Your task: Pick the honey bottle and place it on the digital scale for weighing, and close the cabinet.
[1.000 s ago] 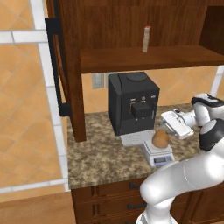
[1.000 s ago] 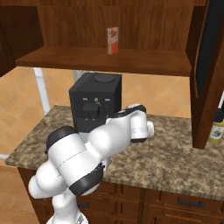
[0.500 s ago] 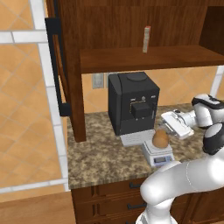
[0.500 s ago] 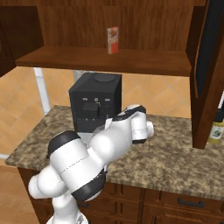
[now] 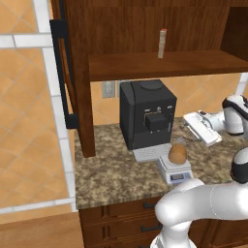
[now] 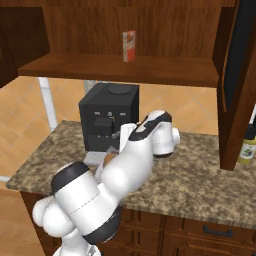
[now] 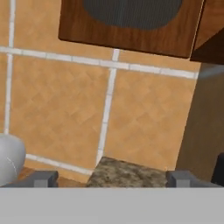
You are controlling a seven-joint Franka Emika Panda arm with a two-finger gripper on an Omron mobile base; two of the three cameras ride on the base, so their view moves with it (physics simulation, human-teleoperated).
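Digital scale point(image 5: 174, 169): near the front edge of the worktop point(image 5: 111, 179), before the black coffee machine point(image 5: 147, 114).
Honey bottle point(image 5: 178, 153): upright on the scale's platform, well inside its edges.
Gripper point(image 5: 190, 122): raised above the worktop, right of the bottle and apart from it; fingertips point(image 7: 41, 178) spread wide in the hand view, nothing between them.
Cabinet point(image 5: 145, 63): open, left door point(image 5: 72, 77) swung out past the worktop's left edge, right door point(image 6: 237, 75) out too.
Thin box point(image 5: 162, 43): upright on the cabinet shelf.
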